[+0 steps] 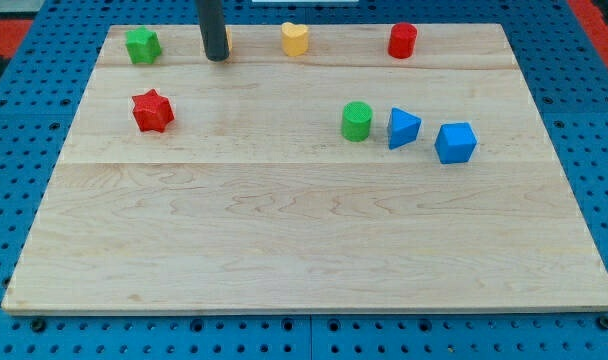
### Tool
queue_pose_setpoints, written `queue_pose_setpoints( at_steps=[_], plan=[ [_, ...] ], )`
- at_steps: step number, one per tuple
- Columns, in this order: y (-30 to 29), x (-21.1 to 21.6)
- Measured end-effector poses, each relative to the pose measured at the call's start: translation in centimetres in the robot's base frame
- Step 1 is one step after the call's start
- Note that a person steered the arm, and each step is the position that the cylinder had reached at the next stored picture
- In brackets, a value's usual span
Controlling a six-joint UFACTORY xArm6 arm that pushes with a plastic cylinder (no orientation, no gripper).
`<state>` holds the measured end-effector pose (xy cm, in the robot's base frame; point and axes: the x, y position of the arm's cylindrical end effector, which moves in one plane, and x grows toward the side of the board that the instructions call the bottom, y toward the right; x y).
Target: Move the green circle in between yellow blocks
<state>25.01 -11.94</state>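
Note:
The green circle [356, 121] stands on the wooden board at the view's middle right, just left of a blue triangle [403, 128]. A yellow heart block [295, 39] sits near the top edge. A second yellow block [228, 41] is almost wholly hidden behind my rod; only a sliver shows at the rod's right side. My tip [217, 57] rests at the top of the board, against that hidden yellow block and far up-left of the green circle.
A green star block [142, 45] sits at the top left, a red star [152, 111] below it. A red cylinder [402, 40] is at the top right. A blue cube [455, 142] lies right of the blue triangle. The wooden board [284, 240] is bordered by blue pegboard.

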Motion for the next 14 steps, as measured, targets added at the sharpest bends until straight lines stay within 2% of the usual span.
queue_pose_setpoints(
  at_steps=[1, 2, 3, 4, 5, 6, 7, 8, 10, 11, 12, 13, 14],
  plan=[
    [1.2, 1.9],
    [6.6, 5.0],
    [14.1, 5.3],
    [14.9, 7.8],
    [20.4, 10.1],
    [23.6, 10.4],
    [21.7, 13.1],
    [19.2, 14.1],
    [18.2, 15.8],
    [15.1, 16.5],
    [10.1, 15.2],
    [9.1, 13.6],
    [13.0, 13.5]
  ],
)
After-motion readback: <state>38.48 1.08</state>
